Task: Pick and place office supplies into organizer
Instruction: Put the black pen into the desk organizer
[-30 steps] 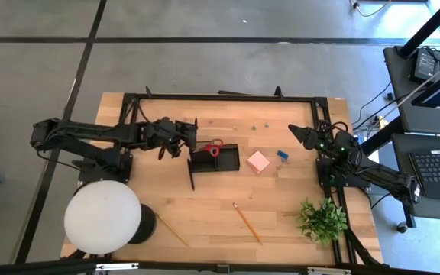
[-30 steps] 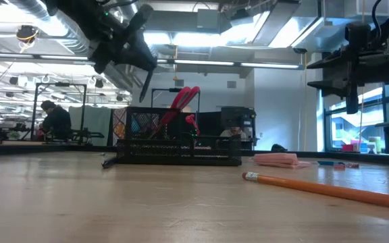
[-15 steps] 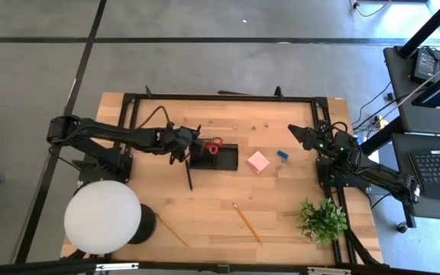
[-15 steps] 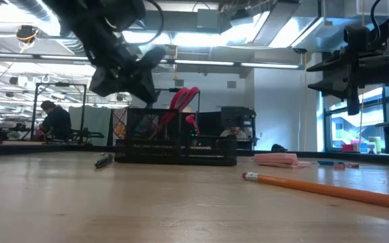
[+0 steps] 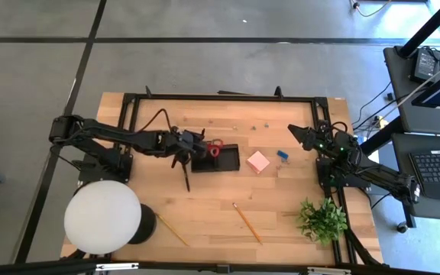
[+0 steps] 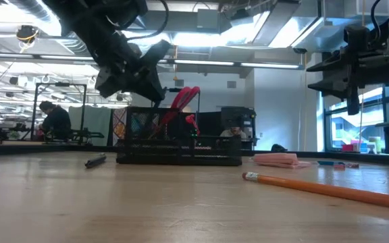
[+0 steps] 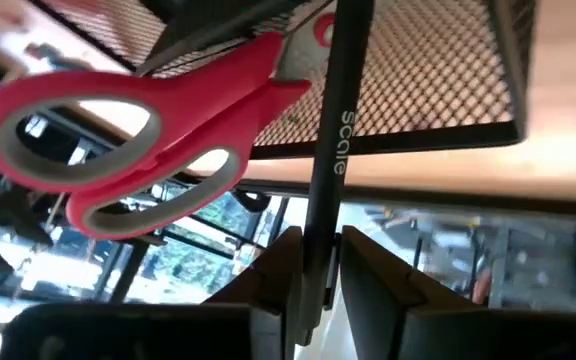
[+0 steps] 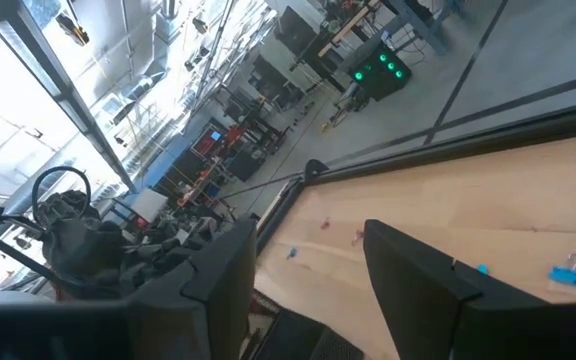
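Note:
The black mesh organizer [image 5: 226,163] stands at mid-table with red-handled scissors [image 7: 118,150] upright inside it. My left gripper [image 5: 190,145] hovers at its left wall, shut on a thin black pen [image 7: 330,150]. The pen's front end reaches the mesh by the scissor handles. Another black pen [image 5: 185,176] lies flat on the table by the organizer's left near corner. A pink note block [image 5: 258,161] and a tiny blue piece [image 5: 282,155] lie to the organizer's right. My right gripper [image 5: 295,131] hangs open at the back right, holding nothing. My left gripper pinches the black pen's shaft [image 7: 315,245] between its two fingers [image 7: 276,285]. It comes from the table's left, slanting down, and the pen runs forward along the fingers. The pen is clear of the table. I cannot tell whether its front end touches the organizer.
Two wooden pencils [image 5: 247,223] [image 5: 173,229] lie near the front edge. A large white round lamp [image 5: 103,216] fills the front left corner and a green plant [image 5: 323,219] stands at the front right. A black frame [image 5: 220,97] borders the table.
My left gripper has gone down and toward the table's right, up to the organizer's left wall, carrying the pen. The other pen on the table has shifted a little toward the left edge.

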